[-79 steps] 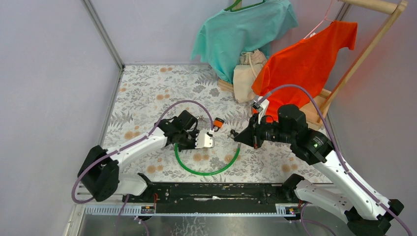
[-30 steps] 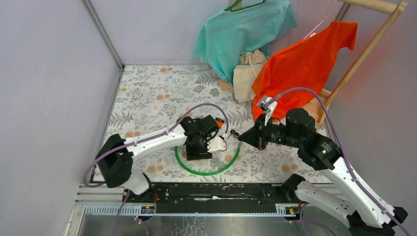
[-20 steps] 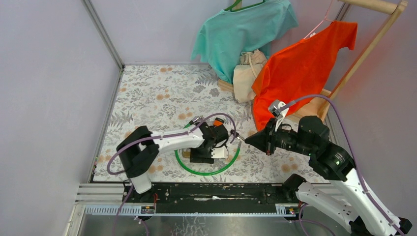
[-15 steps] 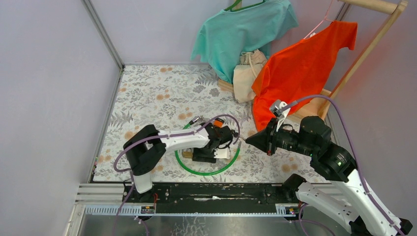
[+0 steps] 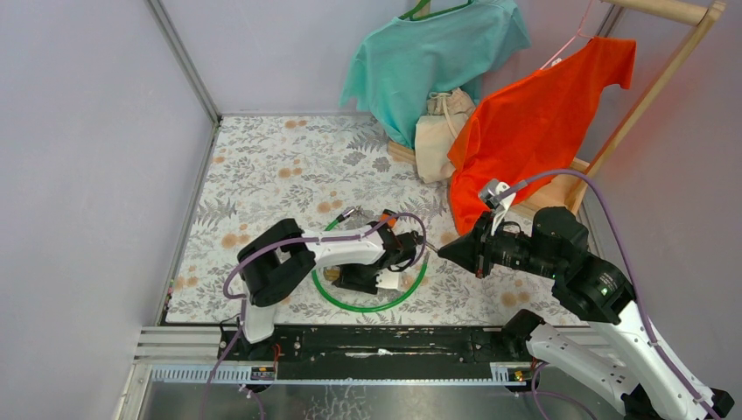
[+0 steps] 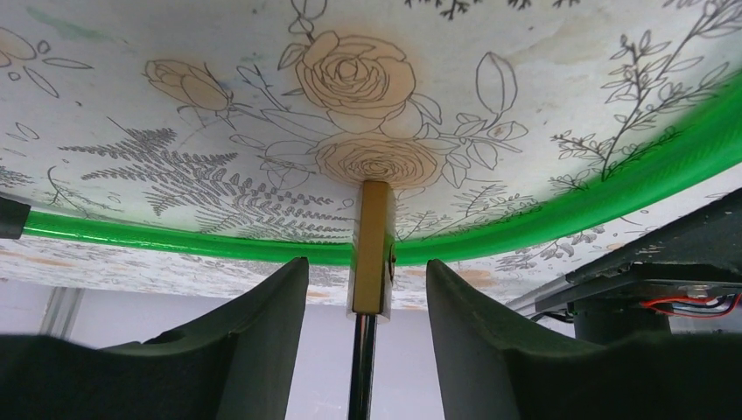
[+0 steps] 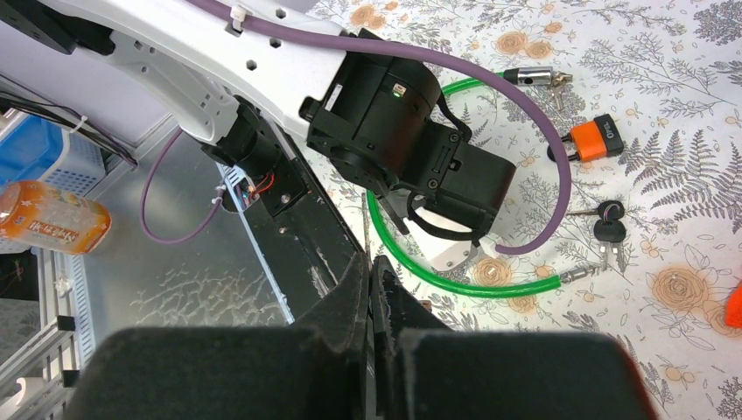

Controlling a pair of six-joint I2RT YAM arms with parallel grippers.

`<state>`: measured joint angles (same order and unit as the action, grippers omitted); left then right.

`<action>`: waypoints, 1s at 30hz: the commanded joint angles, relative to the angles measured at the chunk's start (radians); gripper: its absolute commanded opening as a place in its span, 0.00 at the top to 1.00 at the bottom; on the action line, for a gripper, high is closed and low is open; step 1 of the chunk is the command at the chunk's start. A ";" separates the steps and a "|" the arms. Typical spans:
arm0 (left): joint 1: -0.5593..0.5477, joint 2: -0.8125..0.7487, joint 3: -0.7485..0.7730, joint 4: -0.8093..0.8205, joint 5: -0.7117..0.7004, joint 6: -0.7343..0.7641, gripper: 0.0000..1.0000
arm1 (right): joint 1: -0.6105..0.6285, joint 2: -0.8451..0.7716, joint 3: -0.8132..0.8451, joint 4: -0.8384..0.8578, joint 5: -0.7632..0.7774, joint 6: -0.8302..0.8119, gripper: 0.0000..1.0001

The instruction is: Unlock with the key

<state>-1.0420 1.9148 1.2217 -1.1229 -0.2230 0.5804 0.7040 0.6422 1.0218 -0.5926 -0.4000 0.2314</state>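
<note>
Left wrist: L pincer (image 6: pixel 366 264) apart astride tan block (image 6: pixel 374 219), R pincer (image 7: pixel 368 262) closed; off-centre squeeze cld flick green cable (image 6: pixel 175 236) away.

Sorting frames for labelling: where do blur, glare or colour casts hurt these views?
Top external: sharp, evenly lit; the orange shirt tints the right wall red. Left wrist: floral mat and green cable crisp, the dark left fingers soft. Right wrist: right fingers a blurred black mass; padlock and keys sharp.

- two robot arms (image 5: pixel 337 250) (image 5: pixel 604 293)
- one orange padlock (image 7: pixel 597 140)
- two black-headed keys (image 7: pixel 606 211) (image 7: pixel 604 231)
- one green cable (image 5: pixel 367 307)
- two shirts (image 5: pixel 429 61) (image 5: pixel 534 114), far right, teal and orange
- one beige bag (image 5: pixel 442 131)
- one wooden rack (image 5: pixel 652 87)
</note>
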 commanded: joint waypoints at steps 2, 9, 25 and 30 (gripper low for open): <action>-0.010 0.025 0.042 -0.075 -0.026 -0.004 0.42 | -0.004 0.003 0.037 0.034 0.013 -0.013 1.00; -0.011 0.049 0.024 -0.079 -0.029 -0.003 0.44 | -0.005 -0.006 0.038 0.028 0.024 -0.017 1.00; -0.009 0.040 -0.003 -0.102 -0.056 0.015 0.99 | -0.005 0.020 0.033 0.065 -0.001 -0.020 1.00; 0.033 -0.030 0.032 -0.079 0.016 0.021 1.00 | -0.003 0.056 0.054 0.064 0.016 -0.021 1.00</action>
<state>-1.0397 1.9724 1.2209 -1.1629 -0.2493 0.5850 0.7040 0.6693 1.0225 -0.5774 -0.4015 0.2226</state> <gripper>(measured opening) 0.256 0.018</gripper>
